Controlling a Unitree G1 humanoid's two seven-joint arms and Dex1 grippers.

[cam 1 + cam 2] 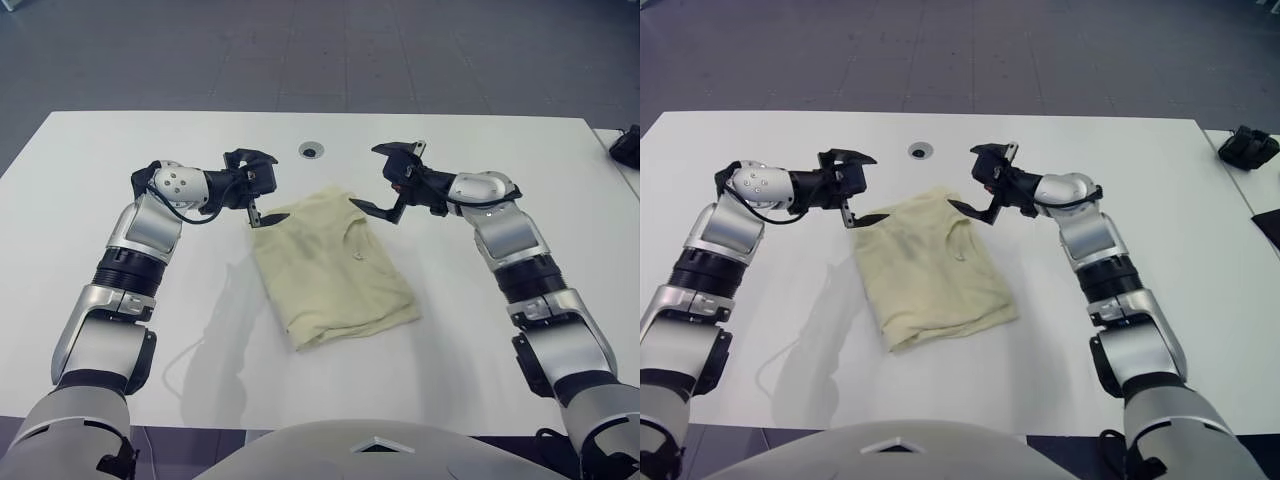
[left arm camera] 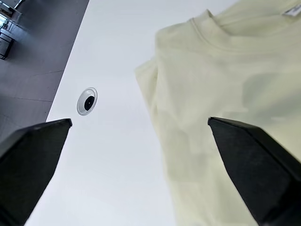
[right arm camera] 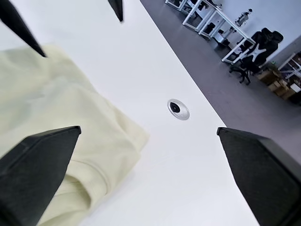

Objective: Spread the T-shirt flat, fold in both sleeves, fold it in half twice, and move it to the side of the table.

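While left gripper (image 1: 268,190) and right gripper (image 1: 372,180) hang wide open and empty, the part-folded T-shirt (image 1: 330,270) lies just below, between them.
I judge a half-fold is due: both must drop onto its nearest corners and pinch.

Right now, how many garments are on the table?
1. The pale yellow T-shirt lies folded in the middle of the table, its far edge between the left gripper and right gripper, both with jaws open. Anything beneath it would be hidden.
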